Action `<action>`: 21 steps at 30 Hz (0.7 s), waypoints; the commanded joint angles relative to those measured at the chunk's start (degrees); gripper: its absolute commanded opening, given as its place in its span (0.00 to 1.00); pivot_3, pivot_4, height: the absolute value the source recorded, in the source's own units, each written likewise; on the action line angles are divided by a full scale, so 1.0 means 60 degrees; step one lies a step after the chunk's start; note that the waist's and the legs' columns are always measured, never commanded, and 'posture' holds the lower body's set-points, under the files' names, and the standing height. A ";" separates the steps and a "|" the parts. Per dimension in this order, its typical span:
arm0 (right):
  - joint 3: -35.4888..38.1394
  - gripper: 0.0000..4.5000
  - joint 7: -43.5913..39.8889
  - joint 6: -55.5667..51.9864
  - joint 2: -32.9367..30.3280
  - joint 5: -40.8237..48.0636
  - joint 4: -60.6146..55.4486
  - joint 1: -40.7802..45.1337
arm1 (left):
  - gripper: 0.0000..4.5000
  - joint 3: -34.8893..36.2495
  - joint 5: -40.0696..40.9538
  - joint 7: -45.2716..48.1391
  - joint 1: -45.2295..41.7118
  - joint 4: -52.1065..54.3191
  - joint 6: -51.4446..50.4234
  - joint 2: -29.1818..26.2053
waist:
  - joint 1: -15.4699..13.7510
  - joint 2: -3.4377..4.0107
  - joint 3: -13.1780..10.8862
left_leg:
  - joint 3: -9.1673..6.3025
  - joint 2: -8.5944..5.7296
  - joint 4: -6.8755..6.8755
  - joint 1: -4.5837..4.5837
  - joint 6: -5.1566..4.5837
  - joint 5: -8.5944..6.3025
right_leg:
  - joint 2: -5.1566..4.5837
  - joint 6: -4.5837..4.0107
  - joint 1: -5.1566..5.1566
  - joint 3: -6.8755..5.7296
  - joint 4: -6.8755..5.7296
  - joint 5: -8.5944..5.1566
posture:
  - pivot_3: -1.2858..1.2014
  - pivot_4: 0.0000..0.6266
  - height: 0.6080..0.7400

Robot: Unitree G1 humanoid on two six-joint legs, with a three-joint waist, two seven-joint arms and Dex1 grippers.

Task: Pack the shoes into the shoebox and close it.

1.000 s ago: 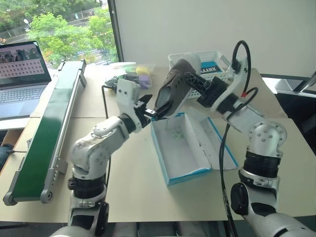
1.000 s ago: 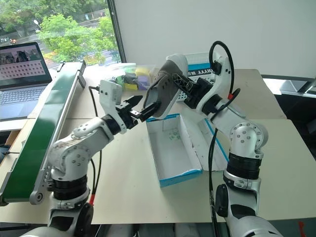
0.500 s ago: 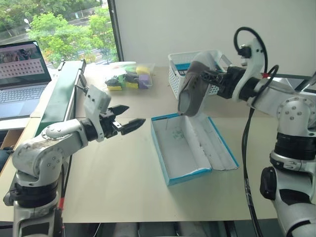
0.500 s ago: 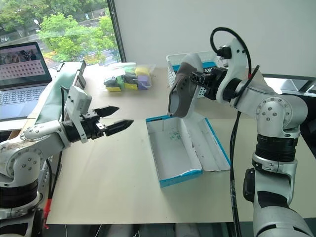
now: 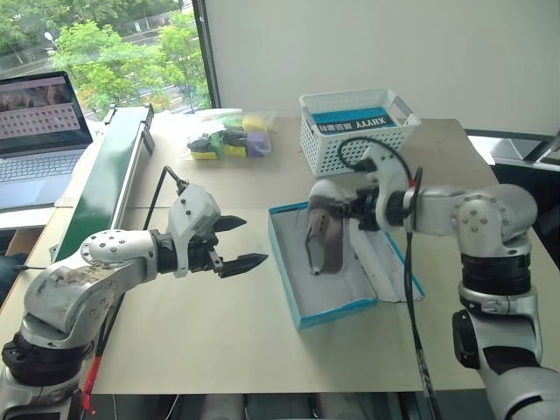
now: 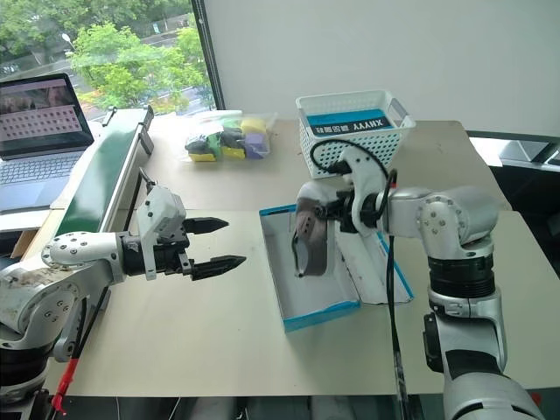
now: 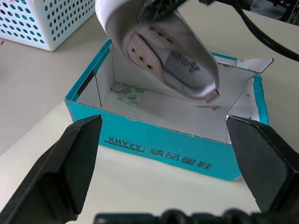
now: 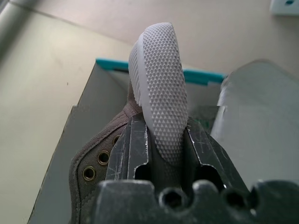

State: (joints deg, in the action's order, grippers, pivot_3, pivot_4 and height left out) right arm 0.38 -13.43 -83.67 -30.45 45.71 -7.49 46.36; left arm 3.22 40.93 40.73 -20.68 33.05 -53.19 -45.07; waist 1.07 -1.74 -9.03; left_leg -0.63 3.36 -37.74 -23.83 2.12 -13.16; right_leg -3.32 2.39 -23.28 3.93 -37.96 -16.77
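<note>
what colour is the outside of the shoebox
Bright turquoise-blue shoebox with dark lettering, seen best in the left wrist view.

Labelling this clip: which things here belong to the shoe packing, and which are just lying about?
Job: shoe, gripped by the right gripper; open shoebox.
Lying about: white basket, laptop, green conveyor, bag of coloured items.

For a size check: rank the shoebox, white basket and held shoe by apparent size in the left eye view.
1. Shoebox, open, largest.
2. White basket, though it sits farther away.
3. Shoe in the right claw, smallest.
</note>
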 commanded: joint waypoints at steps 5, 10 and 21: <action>-0.1474 0.09 -0.0812 0.0695 -0.0806 -0.1130 -0.0641 -0.0420 | 1.00 -0.0027 0.0082 -0.0205 -0.0032 0.0544 0.0182 0.0245 | 0.0000 0.0000 0.0000 | 0.0000 -0.0001 0.0000 0.0001 0.0000 0.0000 | 0.0000 0.0000 0.0000 0.0000 0.0001 0.0000 | 0.52 0.24 1.00; -0.2675 0.09 -0.1363 0.1653 -0.1075 -0.2200 -0.0411 -0.0742 | 1.00 -0.0002 0.0177 -0.0434 -0.0035 0.0741 0.0066 0.0406 | 0.0023 0.0000 0.0000 | 0.0000 0.0000 -0.0001 0.0001 0.0000 0.0000 | 0.0001 0.0000 0.0000 0.0001 0.0001 0.0000 | 0.52 0.24 1.00; -0.3796 0.74 -0.1797 0.3052 -0.0903 -0.4129 -0.0222 -0.1050 | 1.00 0.0091 0.0438 -0.0804 -0.0026 0.0956 -0.0057 0.0444 | -0.0014 -0.0001 0.0000 | -0.0002 -0.0001 -0.0009 0.0011 0.0000 0.0000 | 0.0000 0.0001 0.0014 0.0000 -0.0001 0.0000 | 0.52 0.24 1.00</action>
State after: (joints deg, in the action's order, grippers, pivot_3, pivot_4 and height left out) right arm -22.38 -24.22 -65.43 -35.86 23.03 -8.04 39.81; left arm 2.53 42.91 36.42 -20.59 36.58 -53.70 -42.42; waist 0.99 -1.75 -9.03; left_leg -0.64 3.35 -37.80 -23.77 2.12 -13.16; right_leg -3.32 2.39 -23.19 3.93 -37.98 -16.77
